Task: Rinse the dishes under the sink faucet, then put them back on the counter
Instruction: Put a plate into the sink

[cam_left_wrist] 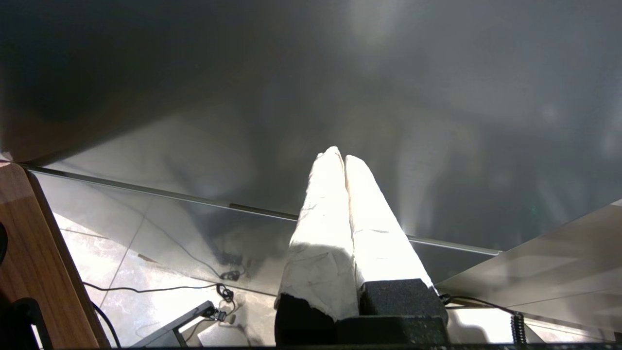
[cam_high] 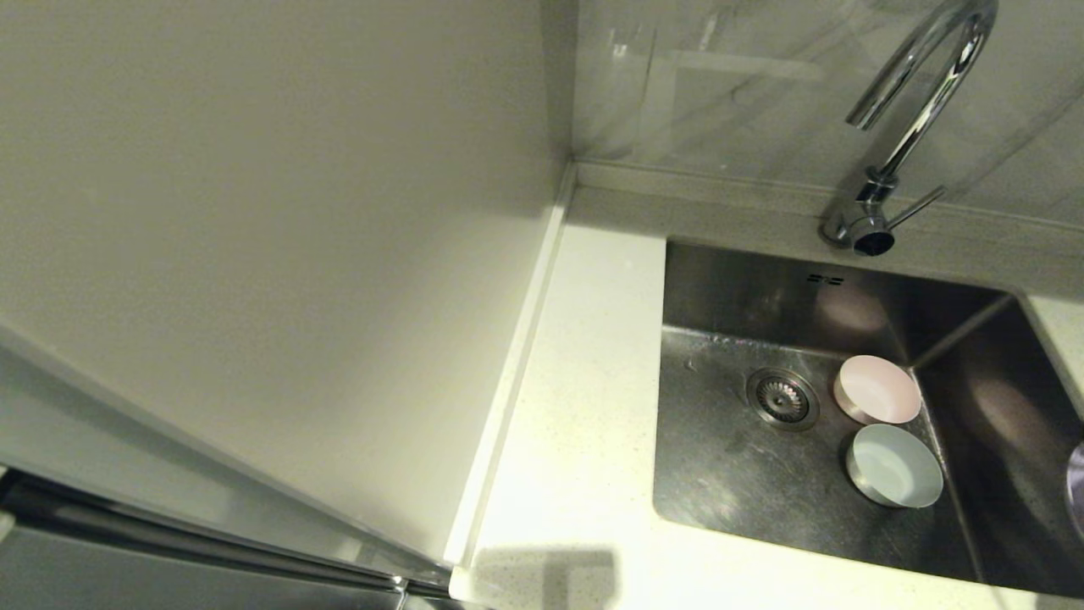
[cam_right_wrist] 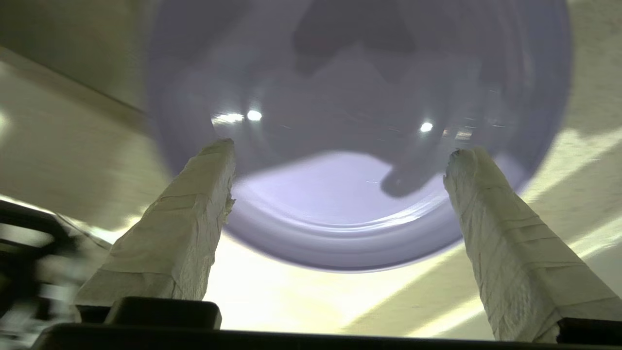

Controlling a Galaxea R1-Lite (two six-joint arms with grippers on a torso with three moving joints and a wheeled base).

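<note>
The sink (cam_high: pixel 737 483) holds the pale pink cup (cam_high: pixel 876 390) and, just in front of it, the pale blue-white bowl (cam_high: pixel 895 466), both to the right of the drain strainer (cam_high: pixel 782 398). The chrome faucet (cam_high: pixel 919 102) arches over the back rim with no water showing. A sliver of the lilac plate (cam_high: pixel 1077 490) shows at the head view's right edge. In the right wrist view the plate (cam_right_wrist: pixel 359 121) lies on a pale surface, and my right gripper (cam_right_wrist: pixel 340 150) is open with a fingertip on either side of its near rim. My left gripper (cam_left_wrist: pixel 340 156) is shut and empty, parked low.
The white speckled counter (cam_high: pixel 584 407) runs along the sink's left side, bounded by a cream wall panel (cam_high: pixel 279 254). The left wrist faces a dark glossy cabinet front (cam_left_wrist: pixel 340 73), with cables on the floor (cam_left_wrist: pixel 160 287) below.
</note>
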